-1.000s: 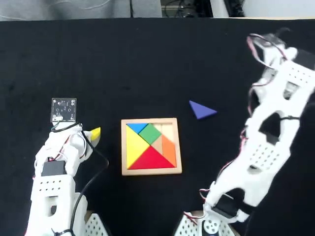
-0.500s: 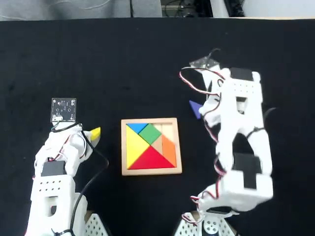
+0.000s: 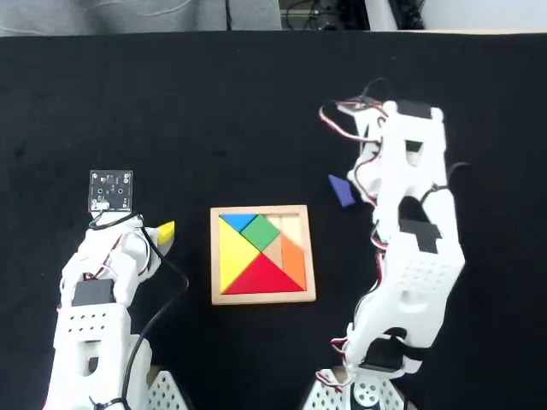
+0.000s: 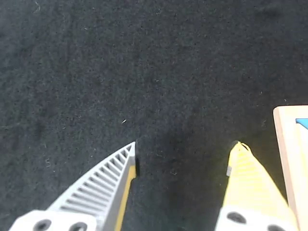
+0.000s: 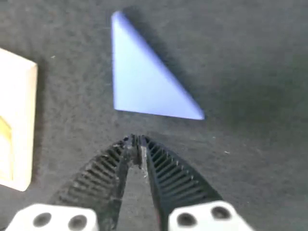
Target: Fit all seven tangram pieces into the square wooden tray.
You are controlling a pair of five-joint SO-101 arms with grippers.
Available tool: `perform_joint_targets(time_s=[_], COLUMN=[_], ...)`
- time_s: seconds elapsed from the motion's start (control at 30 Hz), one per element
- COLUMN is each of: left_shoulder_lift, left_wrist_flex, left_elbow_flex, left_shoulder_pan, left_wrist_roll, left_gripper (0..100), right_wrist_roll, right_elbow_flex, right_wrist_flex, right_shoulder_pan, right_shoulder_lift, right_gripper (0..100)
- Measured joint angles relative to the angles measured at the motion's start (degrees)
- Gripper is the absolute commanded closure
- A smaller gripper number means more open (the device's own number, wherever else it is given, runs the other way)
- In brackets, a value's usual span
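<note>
The square wooden tray [image 3: 262,295] lies mid-table and holds several coloured pieces, with a bare gap at its upper right corner. A blue triangle piece [image 3: 341,190] [image 5: 144,84] rests on the black cloth up and to the right of the tray, partly covered by the right arm in the high view. My right gripper [image 5: 137,142] hangs just short of one of the triangle's short edges, shut with nothing in it. My left gripper [image 4: 185,149] is open over bare cloth left of the tray, whose edge [image 4: 288,154] shows beside the yellow finger [image 3: 164,232].
A small square circuit board is mounted on the left arm. The black cloth runs to the far table edge, where cables [image 3: 325,13] hang behind.
The right arm has swung in from the far right and now stands over the blue triangle, hiding part of it. The left arm and the tray have not moved.
</note>
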Motion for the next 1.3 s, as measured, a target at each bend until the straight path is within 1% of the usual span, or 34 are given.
perform_joint_targets(time_s=[0.2, 0.37, 0.7, 0.9, 1.0, 1.17, 1.3], left_shoulder_lift=[0.0, 0.0, 0.0, 0.0, 0.0, 0.0, 0.0], left_wrist_flex=[0.0, 0.0, 0.0, 0.0, 0.0, 0.0, 0.0], left_elbow_flex=[0.0, 0.0, 0.8, 0.8, 0.8, 0.8, 0.8], left_shoulder_pan=[0.0, 0.0, 0.0, 0.0, 0.0, 0.0, 0.0], left_wrist_roll=[0.0, 0.0, 0.0, 0.0, 0.0, 0.0, 0.0], left_gripper=[70, 70, 70, 70, 70, 70, 70], right_wrist_roll=[0.1, 0.1, 0.1, 0.1, 0.1, 0.1, 0.1], right_elbow_flex=[-2.1, -7.3, -14.9, -15.3, -15.3, -15.3, -15.3], right_wrist_flex=[-0.4, -0.9, -0.7, -0.5, 1.2, 4.8, 3.7], right_shoulder_pan=[0.4, 0.4, 0.4, -1.7, -2.2, -1.1, 1.1], right_shoulder_lift=[4.1, 8.4, 9.5, 9.5, 9.5, 9.5, 10.8], right_gripper=[98.7, 98.7, 98.7, 98.7, 98.7, 98.7, 98.7])
